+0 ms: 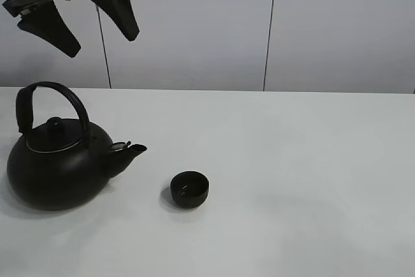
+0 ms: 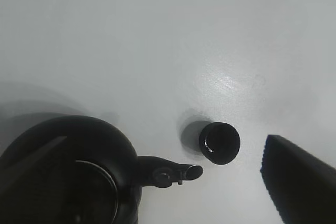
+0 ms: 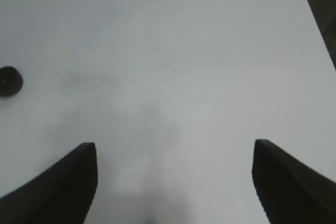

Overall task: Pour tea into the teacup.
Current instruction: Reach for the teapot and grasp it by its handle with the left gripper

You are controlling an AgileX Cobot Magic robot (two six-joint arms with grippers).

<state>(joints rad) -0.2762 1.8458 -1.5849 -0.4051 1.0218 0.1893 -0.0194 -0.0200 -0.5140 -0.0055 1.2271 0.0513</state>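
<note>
Up high, the left gripper [image 1: 102,42] hangs wide open and empty above the kettle [image 1: 58,170]; the teacup [image 1: 190,189] sits near the spout [image 1: 133,151]. Left wrist view: teacup beside spout. Right wrist view: right gripper [image 3: 173,182] open, empty, teacup far off

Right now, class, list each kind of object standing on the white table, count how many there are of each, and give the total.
Kettle: 1
Teacup: 1
Total: 2
</note>
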